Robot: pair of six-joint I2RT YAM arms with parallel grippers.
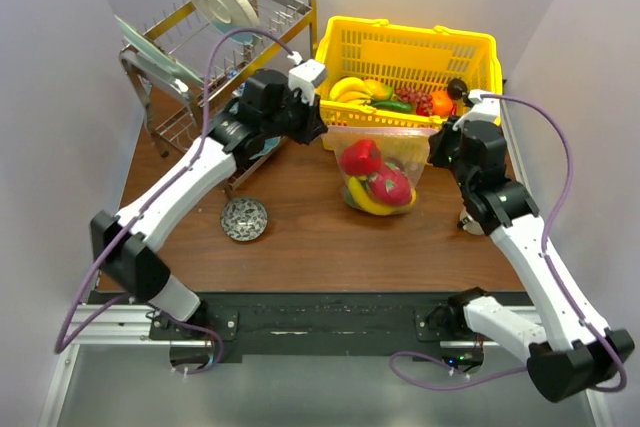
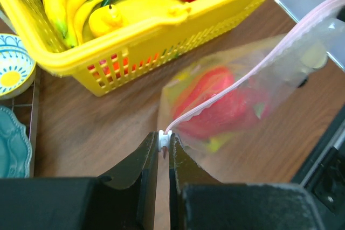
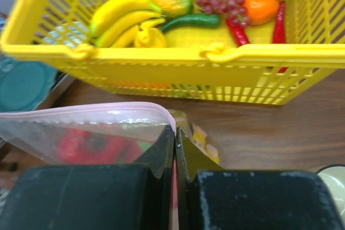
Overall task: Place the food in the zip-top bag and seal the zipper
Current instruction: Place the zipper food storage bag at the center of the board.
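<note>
Left gripper closed down to a sliver, pinching white slider at one end of pink zipper. Right gripper clamped fully shut on opposite top corner of bag. Bag stretched between both, mouth up, over brown table, just in front of yellow basket. Inside bag: red, pink and yellow toy fruit. More fruit lying in basket.

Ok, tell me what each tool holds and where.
Left tool pinches the zipper at its white slider end; right tool pinches the zip-top bag at the opposite top corner.
</note>
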